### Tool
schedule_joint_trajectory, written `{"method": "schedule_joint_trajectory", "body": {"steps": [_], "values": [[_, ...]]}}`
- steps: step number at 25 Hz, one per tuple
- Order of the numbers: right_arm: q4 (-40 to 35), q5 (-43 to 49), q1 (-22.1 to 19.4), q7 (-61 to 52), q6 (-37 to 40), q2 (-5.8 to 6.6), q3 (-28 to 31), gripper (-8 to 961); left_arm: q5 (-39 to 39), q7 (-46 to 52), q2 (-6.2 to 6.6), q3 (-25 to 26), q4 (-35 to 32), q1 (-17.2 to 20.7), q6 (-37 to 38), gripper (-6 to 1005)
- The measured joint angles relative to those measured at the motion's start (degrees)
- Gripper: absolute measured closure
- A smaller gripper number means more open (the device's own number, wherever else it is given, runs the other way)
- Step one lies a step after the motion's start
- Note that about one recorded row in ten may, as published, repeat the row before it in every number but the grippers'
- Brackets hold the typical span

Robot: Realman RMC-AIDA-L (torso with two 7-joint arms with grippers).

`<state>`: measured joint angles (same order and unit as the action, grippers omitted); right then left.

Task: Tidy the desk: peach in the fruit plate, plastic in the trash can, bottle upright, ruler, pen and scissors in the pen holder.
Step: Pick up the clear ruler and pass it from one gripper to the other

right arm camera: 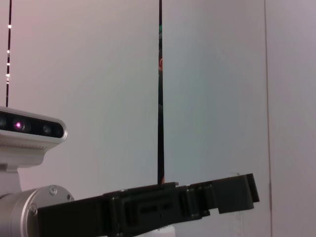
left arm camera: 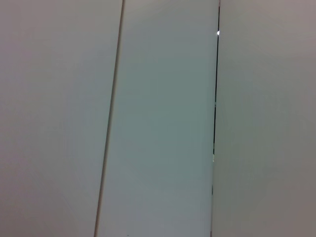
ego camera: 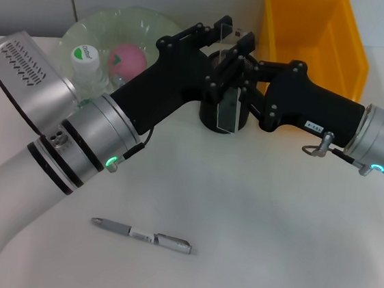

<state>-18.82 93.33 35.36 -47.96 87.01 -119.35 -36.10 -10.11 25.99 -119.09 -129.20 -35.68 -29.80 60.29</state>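
My left gripper (ego camera: 222,29) reaches over the black pen holder (ego camera: 212,118) and is shut on the top end of the clear ruler (ego camera: 228,112), which hangs upright in front of the holder. The right gripper (ego camera: 233,69) comes in from the right and sits against the ruler's middle, just above the holder. A pink peach (ego camera: 129,58) lies in the clear fruit plate (ego camera: 139,25), beside a white-capped bottle (ego camera: 85,58). On the table near me lies the silver pen (ego camera: 142,235). Scissors and plastic are out of view. The right wrist view shows the left gripper's black fingers (right arm camera: 148,210).
The yellow trash can (ego camera: 313,33) stands at the back right, close behind the right forearm. Both wrist views mostly face the pale wall panels. The left arm's grey forearm crosses the table's left side.
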Motion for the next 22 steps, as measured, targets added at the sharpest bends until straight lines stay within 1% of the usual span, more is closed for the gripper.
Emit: {"method": "schedule_joint_trajectory", "body": {"steps": [7, 15, 22], "values": [[0.82, -1.26, 0.26, 0.47, -0.31, 0.03, -0.43, 944, 0.0, -0.43, 0.0, -0.08, 0.04, 0.16, 0.39, 627], [0.99, -1.23, 0.27, 0.28, -0.73, 0.08, -0.54, 947, 0.0, -1.12, 0.08, 0.08, 0.19, 0.06, 0.68, 607], [1.07, -1.27, 0.04, 0.25, -0.71, 0.08, -0.37, 947, -0.06, -0.81, 0.2, 0.31, -0.05, 0.3, 0.88, 479]]}}
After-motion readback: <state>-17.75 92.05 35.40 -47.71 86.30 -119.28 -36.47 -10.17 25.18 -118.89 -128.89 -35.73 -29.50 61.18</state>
